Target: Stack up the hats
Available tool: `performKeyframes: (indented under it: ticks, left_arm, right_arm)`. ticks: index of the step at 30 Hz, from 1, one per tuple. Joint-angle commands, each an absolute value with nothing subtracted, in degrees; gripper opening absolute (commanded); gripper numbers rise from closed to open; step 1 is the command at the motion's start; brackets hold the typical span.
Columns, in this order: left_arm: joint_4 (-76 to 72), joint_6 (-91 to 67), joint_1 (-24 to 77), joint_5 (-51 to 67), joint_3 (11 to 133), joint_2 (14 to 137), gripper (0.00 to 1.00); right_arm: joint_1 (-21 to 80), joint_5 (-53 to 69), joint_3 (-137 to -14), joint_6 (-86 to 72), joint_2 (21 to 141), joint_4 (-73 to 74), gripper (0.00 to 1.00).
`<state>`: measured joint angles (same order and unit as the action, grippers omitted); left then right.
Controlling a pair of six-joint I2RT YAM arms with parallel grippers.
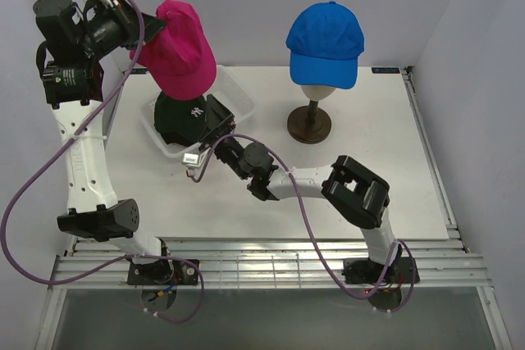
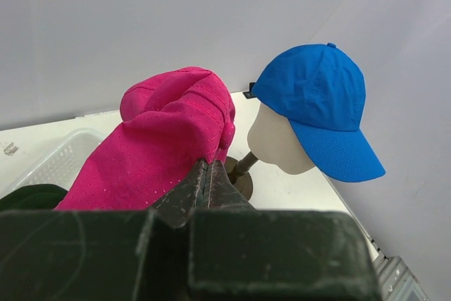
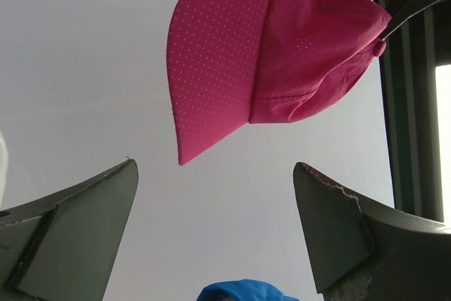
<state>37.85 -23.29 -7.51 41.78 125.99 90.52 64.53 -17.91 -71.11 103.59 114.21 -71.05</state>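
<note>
Left wrist: left gripper (image 2: pixel 208 174) pinches pink cap (image 2: pixel 169 139); right gripper (image 3: pixel 215 167) agape, prob. empty

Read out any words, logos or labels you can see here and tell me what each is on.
"NY": white logo on the dark cap lying in the white basket.
Small blue strip at the far edge of the table: too small to read.
Pink cap and blue cap: no text visible.
</note>
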Motion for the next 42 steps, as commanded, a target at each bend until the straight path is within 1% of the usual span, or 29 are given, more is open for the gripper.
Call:
performKeyframes:
  ticks: [1,9,11,16,19,20,22,23,25,26,28,29,30,31,32,33,34,35,36,37,38,39,40,41,42]
  left_arm:
    - [36.4,-24.3,-7.6,43.4,127.5,88.1,0.00]
    - [35.8,-25.7,-7.7,45.7,126.5,88.2,0.00]
    - [35.7,-26.1,-7.7,46.1,126.2,88.2,0.00]
    - [35.0,-26.9,-7.7,47.4,124.7,88.0,0.00]
    - [35.0,-27.2,-7.7,47.8,124.2,87.8,0.00]
    - [35.0,-27.2,-7.7,47.9,123.9,87.6,0.00]
    - [34.9,-27.3,-7.7,48.0,123.4,87.6,0.00]
    - [34.9,-27.2,-7.7,48.0,123.0,87.5,0.00]
    - [35.1,-26.5,-7.7,47.6,122.4,87.4,0.00]
    - [35.3,-25.9,-7.7,46.6,121.7,87.4,0.00]
    - [36.7,-22.9,-7.7,44.6,120.7,87.4,0.00]
    - [37.2,-21.5,-7.9,42.0,119.3,87.4,0.00]
    - [37.8,-20.3,-8.1,40.4,118.5,87.5,0.04]
    - [38.7,-17.3,-8.2,38.8,117.7,87.4,0.14]
    - [39.0,-15.7,-8.6,35.5,116.9,87.2,0.27]
    - [39.8,-13.9,-8.8,33.6,116.3,87.2,0.52]
    - [40.4,-12.1,-9.0,31.8,116.4,87.0,0.60]
    - [40.8,-9.1,-9.3,30.3,116.5,86.8,0.67]
    - [41.7,-7.4,-9.5,27.5,117.5,86.7,0.74]
    - [42.3,-6.0,-9.6,26.2,118.2,86.5,0.87]
    - [42.7,-3.4,-9.7,24.9,118.9,86.5,0.93]
    - [43.5,-2.1,-9.8,22.5,119.6,86.5,0.98]
    - [43.9,-1.0,-9.8,21.5,121.1,86.5,0.98]
    - [44.2,-0.3,-9.8,20.5,121.7,86.2,0.98]
    - [44.8,2.2,-9.8,19.7,122.3,86.1,0.98]
  right_arm:
    - [63.8,-17.5,-76.2,102.6,116.1,-81.5,0.96]
    - [61.9,-15.7,-84.3,100.1,121.8,-78.4,1.00]
    - [61.9,-15.0,-86.7,99.1,122.4,-76.8,0.94]
    - [61.2,-12.5,-89.1,98.3,124.2,-75.1,0.93]
    - [60.9,-11.1,-90.2,98.2,124.7,-75.1,0.88]
    - [60.9,-10.9,-90.5,97.8,124.8,-75.1,0.83]
    - [60.9,-10.6,-91.2,97.4,124.7,-75.4,0.76]
    - [60.9,-10.3,-91.3,97.3,124.5,-75.6,0.64]
    - [61.2,-10.4,-90.5,97.5,124.1,-77.2,0.48]
    - [61.3,-10.7,-90.0,97.9,123.4,-78.0,0.32]
    - [62.2,-11.5,-87.8,98.3,122.3,-80.3,0.14]
    - [62.6,-13.4,-86.9,98.3,120.9,-80.6,0.08]
    - [63.1,-14.8,-86.0,98.1,120.0,-80.7,0.08]
    - [64.2,-16.5,-84.1,97.3,119.0,-79.6,0.08]
    - [64.9,-21.0,-83.2,96.6,116.7,-78.1,0.08]
    - [65.6,-23.4,-82.5,95.6,115.3,-76.0,0.08]
    - [67.2,-26.1,-81.9,92.8,114.0,-73.2,0.08]
    - [67.8,-32.0,-82.3,90.5,111.2,-65.5,0.08]
    - [68.6,-34.9,-83.3,87.0,109.9,-60.0,0.08]
    - [69.5,-37.5,-84.9,77.8,108.6,-53.6,0.08]
    - [69.9,-40.5,-89.9,72.1,106.3,-36.8,0.08]
    - [69.9,-40.7,-92.9,65.5,105.3,-27.8,0.08]
    - [69.9,-39.8,-96.3,52.5,104.6,-18.6,0.08]
    - [69.7,-38.1,-99.8,47.1,104.1,-10.3,0.08]
    - [69.5,-37.4,-106.3,42.0,104.1,3.5,0.08]
